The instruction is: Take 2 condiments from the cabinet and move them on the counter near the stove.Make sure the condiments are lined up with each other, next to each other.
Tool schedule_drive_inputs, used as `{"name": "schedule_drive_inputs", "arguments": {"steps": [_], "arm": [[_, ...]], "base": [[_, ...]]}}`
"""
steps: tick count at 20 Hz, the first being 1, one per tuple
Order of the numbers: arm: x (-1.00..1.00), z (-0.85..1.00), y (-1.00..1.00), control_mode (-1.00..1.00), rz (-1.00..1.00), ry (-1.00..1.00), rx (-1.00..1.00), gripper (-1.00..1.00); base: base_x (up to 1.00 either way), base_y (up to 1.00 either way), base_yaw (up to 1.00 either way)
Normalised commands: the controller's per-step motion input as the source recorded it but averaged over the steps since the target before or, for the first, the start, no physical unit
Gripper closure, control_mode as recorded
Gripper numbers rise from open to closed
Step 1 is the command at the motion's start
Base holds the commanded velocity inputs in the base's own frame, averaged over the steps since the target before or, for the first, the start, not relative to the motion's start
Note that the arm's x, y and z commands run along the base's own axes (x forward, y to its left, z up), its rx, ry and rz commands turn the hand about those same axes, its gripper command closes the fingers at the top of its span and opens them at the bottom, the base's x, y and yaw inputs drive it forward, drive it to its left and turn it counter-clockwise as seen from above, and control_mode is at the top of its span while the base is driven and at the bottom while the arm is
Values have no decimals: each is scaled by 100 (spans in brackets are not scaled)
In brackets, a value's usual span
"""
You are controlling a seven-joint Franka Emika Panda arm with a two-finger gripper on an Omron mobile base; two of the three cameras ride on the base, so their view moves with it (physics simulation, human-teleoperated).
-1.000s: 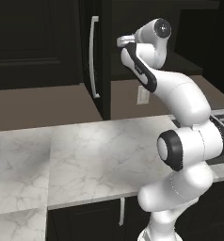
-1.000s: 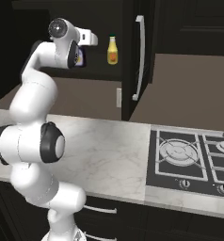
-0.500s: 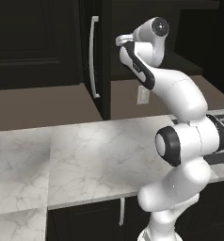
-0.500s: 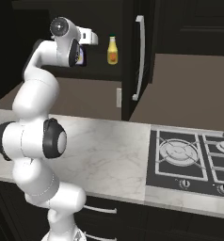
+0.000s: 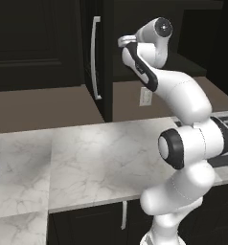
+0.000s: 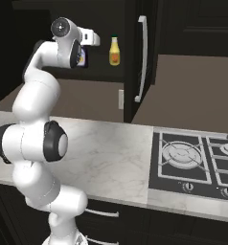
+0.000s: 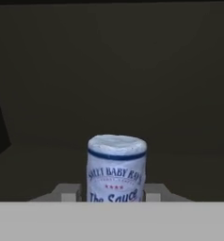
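Beside the cabinet's silver handle [image 5: 95, 57], the arm reaches up into the open cabinet [image 5: 149, 28]. Left of the yellow bottle [image 6: 115, 50], the hand [image 6: 87, 45] meets the dark bottle [image 6: 81, 56] on the shelf. Its labelled body [image 7: 116, 169] stands upright between the fingers [image 7: 69, 193], likely positioned for grasping; whether they grip, I cannot tell.

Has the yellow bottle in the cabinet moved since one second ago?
No. The yellow bottle stands at the same spot left of the cabinet's silver handle in the right base view.
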Motion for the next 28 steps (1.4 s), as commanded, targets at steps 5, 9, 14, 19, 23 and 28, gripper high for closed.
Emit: {"name": "schedule_drive_inputs", "arguments": {"steps": [5, 9, 14, 19, 23, 28], "arm": [[-61, -12, -7, -100, 0, -1, 0, 100], [-100, -15, -12, -100, 0, -13, 0, 100], [-100, -2, -22, -100, 0, -24, 0, 100], [-100, 19, -24, -100, 1, -12, 1, 100], [-100, 15, -30, -100, 9, 5, 1, 100], [-62, -4, -43, -100, 24, 11, 6, 100]], "base": [[0, 0, 0], [0, 0, 0], [0, 0, 0], [0, 0, 0], [0, 0, 0], [0, 0, 0]]}}
